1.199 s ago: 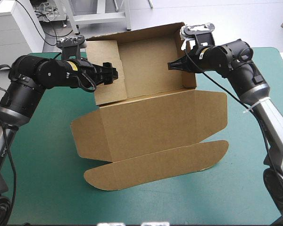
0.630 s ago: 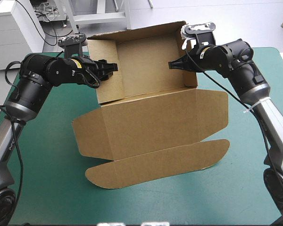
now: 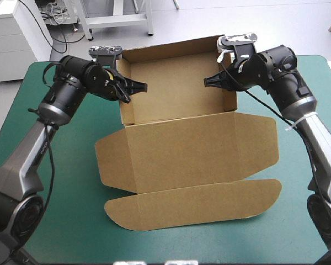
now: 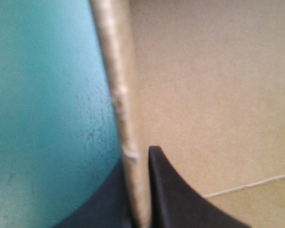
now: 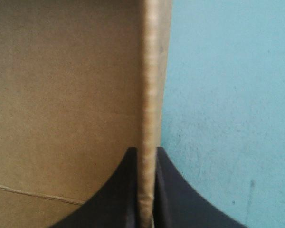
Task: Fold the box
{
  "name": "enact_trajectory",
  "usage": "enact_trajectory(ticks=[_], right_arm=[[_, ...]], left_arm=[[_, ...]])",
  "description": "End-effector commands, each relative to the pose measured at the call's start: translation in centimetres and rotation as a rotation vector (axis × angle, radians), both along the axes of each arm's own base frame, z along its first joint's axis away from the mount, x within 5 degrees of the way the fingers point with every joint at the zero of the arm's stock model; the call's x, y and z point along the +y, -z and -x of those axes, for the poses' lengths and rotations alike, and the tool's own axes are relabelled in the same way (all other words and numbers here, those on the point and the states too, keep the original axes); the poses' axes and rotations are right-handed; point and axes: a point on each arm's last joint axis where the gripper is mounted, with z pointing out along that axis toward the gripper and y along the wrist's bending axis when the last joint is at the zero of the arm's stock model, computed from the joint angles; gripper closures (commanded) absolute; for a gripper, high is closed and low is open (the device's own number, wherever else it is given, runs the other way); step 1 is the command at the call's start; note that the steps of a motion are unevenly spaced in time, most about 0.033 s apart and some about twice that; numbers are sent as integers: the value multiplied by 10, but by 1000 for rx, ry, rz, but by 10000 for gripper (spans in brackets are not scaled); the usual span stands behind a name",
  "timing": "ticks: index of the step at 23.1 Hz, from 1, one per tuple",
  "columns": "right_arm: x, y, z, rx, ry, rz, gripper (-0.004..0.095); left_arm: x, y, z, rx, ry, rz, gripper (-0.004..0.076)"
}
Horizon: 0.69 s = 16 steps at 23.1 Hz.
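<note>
Two side walls of the box [image 3: 176, 96] stand upright, with the tray held up over the far middle of the table [image 3: 49, 182] and the lid [image 3: 193, 149] flat toward the near edge. You have the left gripper [image 3: 139, 86] pinched onto the left wall [image 4: 122, 109] and the right gripper [image 3: 208, 81] onto the right wall [image 5: 149, 95], one finger inside and one outside. Risk, my judgement: I cannot tell whether the walls are locked, so releasing either could let it spring outward, and a sideways pull could crease the board.
</note>
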Motion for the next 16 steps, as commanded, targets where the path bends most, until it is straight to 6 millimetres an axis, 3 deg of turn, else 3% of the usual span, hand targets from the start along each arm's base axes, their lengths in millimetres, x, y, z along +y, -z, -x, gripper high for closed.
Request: enact_trajectory(ticks=[1, 7, 16], right_arm=[[-6, -10, 4, 18, -1, -42, 908], [3, 34, -21, 176, -12, -20, 908], [9, 89, -34, 339, -13, 4, 908]], left_arm=[[-13, -9, -7, -16, 42, 13, 731], [-26, 42, -30, 197, 50, -56, 731], [-38, 77, -43, 302, 57, -40, 731]])
